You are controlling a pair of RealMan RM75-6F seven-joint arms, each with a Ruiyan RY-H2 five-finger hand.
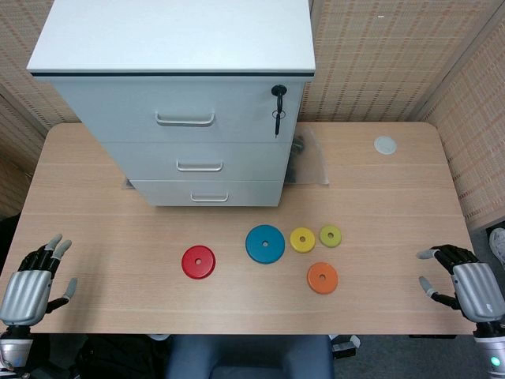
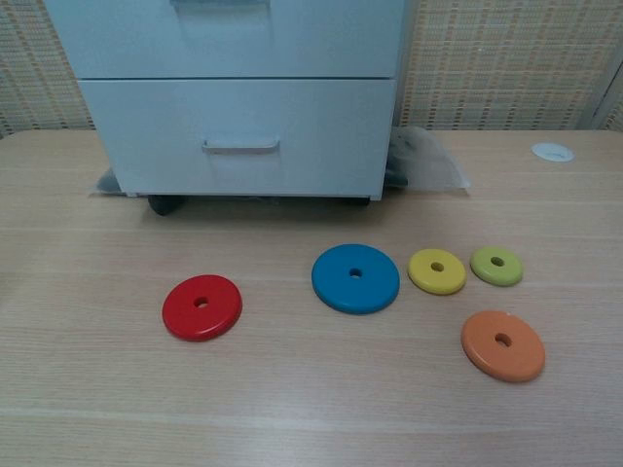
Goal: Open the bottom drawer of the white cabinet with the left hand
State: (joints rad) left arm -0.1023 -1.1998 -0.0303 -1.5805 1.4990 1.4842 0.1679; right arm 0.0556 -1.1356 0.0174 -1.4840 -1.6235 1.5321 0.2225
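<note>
The white cabinet [image 1: 197, 95] stands at the back of the table with three drawers, all closed. Its bottom drawer [image 1: 209, 193] [image 2: 238, 136] has a small metal handle [image 1: 209, 197] [image 2: 240, 146]. My left hand [image 1: 35, 283] hovers over the table's near left corner, fingers apart and holding nothing, far from the cabinet. At the near right edge my right hand [image 1: 461, 283] is likewise open and empty. Neither hand shows in the chest view.
Red [image 1: 198, 262], blue [image 1: 265, 243], yellow [image 1: 302, 239], green [image 1: 330, 235] and orange [image 1: 322, 277] discs lie in front of the cabinet. A key [image 1: 278, 106] hangs in the top drawer's lock. A clear plastic bag [image 1: 308, 162] lies right of the cabinet; a white cap [image 1: 385, 144] sits far right.
</note>
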